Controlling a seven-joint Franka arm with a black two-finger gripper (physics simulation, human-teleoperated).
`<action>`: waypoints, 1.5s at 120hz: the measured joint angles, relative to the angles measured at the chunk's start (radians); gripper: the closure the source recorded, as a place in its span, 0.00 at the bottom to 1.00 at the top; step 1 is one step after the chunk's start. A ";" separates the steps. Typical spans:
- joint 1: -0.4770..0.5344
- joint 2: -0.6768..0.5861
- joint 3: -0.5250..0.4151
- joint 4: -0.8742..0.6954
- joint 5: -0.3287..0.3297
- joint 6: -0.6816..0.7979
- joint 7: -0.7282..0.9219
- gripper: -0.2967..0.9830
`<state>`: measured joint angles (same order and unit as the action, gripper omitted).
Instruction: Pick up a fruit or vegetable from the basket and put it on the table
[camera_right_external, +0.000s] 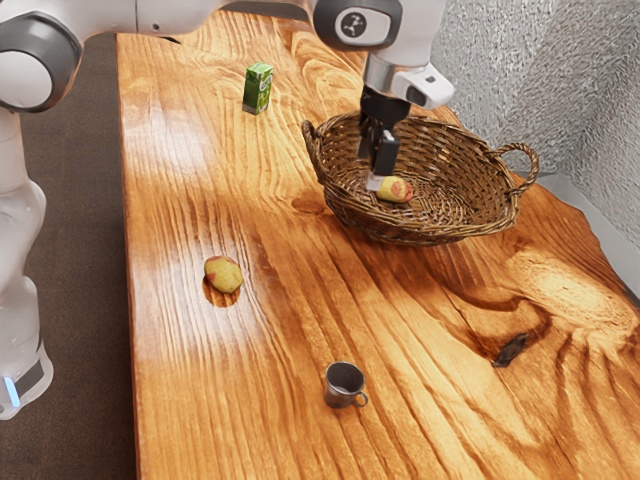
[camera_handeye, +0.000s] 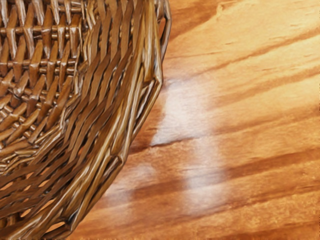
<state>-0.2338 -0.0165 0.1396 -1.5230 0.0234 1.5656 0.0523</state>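
My gripper (camera_right_external: 378, 172) points down at the wicker basket (camera_right_external: 430, 233), toward its side nearer the exterior view's left. A yellow-and-red fruit (camera_right_external: 396, 190) lies inside the basket, seen just beside the gripper's lower end; whether they touch, I cannot tell. Another yellow fruit with reddish patches (camera_right_external: 223, 274) rests on the wooden table (camera_right_external: 270, 370), well outside the basket. In the wrist view, the basket's woven wall and rim (camera_handeye: 112, 107) curve past bare table wood (camera_handeye: 250, 140).
A green carton (camera_right_external: 258, 88) stands at the table's far part. Toward the near side is a small metal cup (camera_right_external: 344, 385). The basket has raised looped handles (camera_right_external: 520, 150), and a grey textured wall (camera_right_external: 540, 80) rises behind it.
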 joint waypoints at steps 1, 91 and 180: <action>0.000 0.000 0.000 0.000 0.000 0.000 0.000 0.23; 0.027 0.153 0.119 0.195 0.015 -0.045 -0.011 0.23; 0.159 0.610 0.153 0.562 -0.046 0.086 -0.038 0.23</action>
<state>-0.0750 0.5937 0.2923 -0.9609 -0.0222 1.6515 0.0138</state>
